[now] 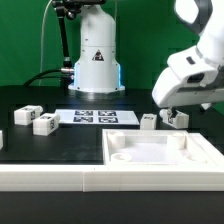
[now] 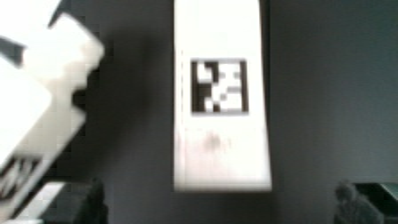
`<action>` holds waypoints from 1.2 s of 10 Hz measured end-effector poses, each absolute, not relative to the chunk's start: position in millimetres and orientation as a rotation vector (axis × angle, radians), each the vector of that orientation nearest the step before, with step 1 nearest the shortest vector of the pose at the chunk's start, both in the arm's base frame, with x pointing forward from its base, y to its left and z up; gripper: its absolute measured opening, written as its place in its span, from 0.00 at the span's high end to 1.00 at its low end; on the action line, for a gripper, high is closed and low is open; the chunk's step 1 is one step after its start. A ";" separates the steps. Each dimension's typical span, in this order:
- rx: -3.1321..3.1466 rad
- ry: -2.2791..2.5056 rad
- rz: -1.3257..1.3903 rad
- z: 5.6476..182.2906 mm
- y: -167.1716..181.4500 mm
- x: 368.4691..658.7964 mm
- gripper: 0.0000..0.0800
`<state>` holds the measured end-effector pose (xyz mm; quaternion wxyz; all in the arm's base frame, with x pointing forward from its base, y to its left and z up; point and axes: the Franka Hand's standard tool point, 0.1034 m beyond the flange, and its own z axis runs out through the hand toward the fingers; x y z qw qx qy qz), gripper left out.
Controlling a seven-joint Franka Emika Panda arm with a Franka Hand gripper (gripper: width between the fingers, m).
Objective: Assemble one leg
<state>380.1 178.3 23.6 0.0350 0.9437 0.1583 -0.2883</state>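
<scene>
The arm's white wrist (image 1: 192,78) hangs over the black table (image 1: 60,135) on the exterior view's right. The end effector (image 2: 217,200) stands wide: in the wrist view its two dark fingertips (image 2: 57,202) sit far apart and hold nothing. Just ahead of the gap between them lies a leg (image 2: 219,130), a long white block flat on the table. It has one black-and-white square tag (image 2: 219,85) on its upper face; the tag is a blurred pattern with no letters I can read. A blurred white shape (image 2: 39,90) lies apart from that leg, and I cannot tell what it is.

In the exterior view a right-hand leg (image 1: 175,118) lies under the wrist, with a neighbouring leg (image 1: 148,121) just beside it; which of them the wrist camera shows, I cannot tell. Two far legs (image 1: 27,115) lie near each other on the exterior view's left. The marker board (image 1: 95,117) lies between the two pairs. Nearer the front is the large white square panel (image 1: 120,158) with its raised rim. At the back, the arm's base (image 1: 97,45) bears a dark triangular mark (image 1: 97,56), too small to read.
</scene>
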 end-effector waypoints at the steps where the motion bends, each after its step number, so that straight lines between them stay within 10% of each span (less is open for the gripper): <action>1: 2.852 0.479 -0.997 20.0 176.3 375.2 0.19; 7: 2.644 0.454 -1.383 7.4 173.5 364.5 0.19; 12: 2.644 0.452 -1.385 7.3 172.8 364.3 0.64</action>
